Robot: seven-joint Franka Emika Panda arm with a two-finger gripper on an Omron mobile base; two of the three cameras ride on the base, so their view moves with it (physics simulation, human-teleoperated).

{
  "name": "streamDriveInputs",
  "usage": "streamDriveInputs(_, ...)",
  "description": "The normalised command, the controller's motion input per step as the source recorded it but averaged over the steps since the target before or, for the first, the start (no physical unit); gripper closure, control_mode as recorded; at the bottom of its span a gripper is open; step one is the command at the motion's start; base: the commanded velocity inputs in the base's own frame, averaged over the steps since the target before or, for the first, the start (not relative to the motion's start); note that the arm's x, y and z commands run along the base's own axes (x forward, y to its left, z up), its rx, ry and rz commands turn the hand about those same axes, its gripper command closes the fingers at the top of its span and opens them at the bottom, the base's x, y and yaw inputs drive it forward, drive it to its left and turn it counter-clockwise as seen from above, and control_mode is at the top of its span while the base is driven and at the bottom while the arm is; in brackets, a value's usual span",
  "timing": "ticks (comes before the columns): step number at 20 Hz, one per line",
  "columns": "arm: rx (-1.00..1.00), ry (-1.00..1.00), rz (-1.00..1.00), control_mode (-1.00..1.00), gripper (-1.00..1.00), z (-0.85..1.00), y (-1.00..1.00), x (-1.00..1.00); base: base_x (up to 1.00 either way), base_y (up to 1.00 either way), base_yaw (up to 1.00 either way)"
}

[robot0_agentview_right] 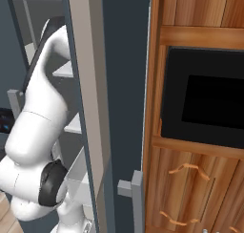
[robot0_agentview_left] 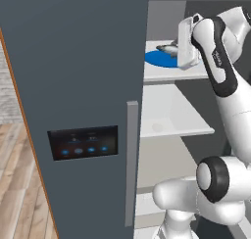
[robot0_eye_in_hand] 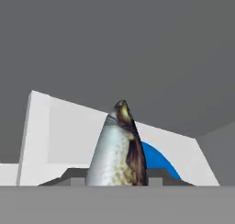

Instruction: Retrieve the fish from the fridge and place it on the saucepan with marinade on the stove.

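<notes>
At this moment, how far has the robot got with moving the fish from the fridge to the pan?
Done: the fridge stands open and the arm has reached in to the upper white shelf. In hand: the gripper is shut on the fish, which in the hand view juts out from between the fingers, just over the blue plate. Left: pulling the fish out, driving to the stove and laying it in the pan.

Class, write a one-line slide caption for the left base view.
Robot hand shut on the fish over a blue plate on the open fridge's upper white shelf.

fridge (robot0_agentview_left: 73, 86) open, fish (robot0_agentview_left: 166, 49) in gripper over blue plate (robot0_agentview_left: 159, 59) — upper shelf
</notes>
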Motion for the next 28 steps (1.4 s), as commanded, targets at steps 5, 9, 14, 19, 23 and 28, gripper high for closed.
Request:
streamDriveInputs(5, 0.00, -0.25, -0.01, -1.00, 1.00, 0.17, 0.00, -1.00, 0.00, 0.00, 0.00)
streamDriveInputs(9, 0.00, -0.24, 0.00, -1.00, 1.00, -0.06, 0.00, -1.00, 0.00, 0.00, 0.00)
streamDriveInputs(14, 0.00, -0.19, -0.01, -1.00, 1.00, -0.01, 0.00, -1.00, 0.00, 0.00, 0.00)
streamDriveInputs(19, 0.00, -0.15, -0.01, -1.00, 1.00, -0.01, 0.00, -0.88, 0.00, 0.00, 0.00)
streamDriveInputs(23, 0.00, -0.01, 0.00, -1.00, 1.00, 0.00, 0.00, -0.07, 0.00, 0.00, 0.00)
streamDriveInputs(28, 0.00, -0.01, 0.00, -1.00, 1.00, 0.00, 0.00, 0.00, 0.00, 0.00, 0.00)
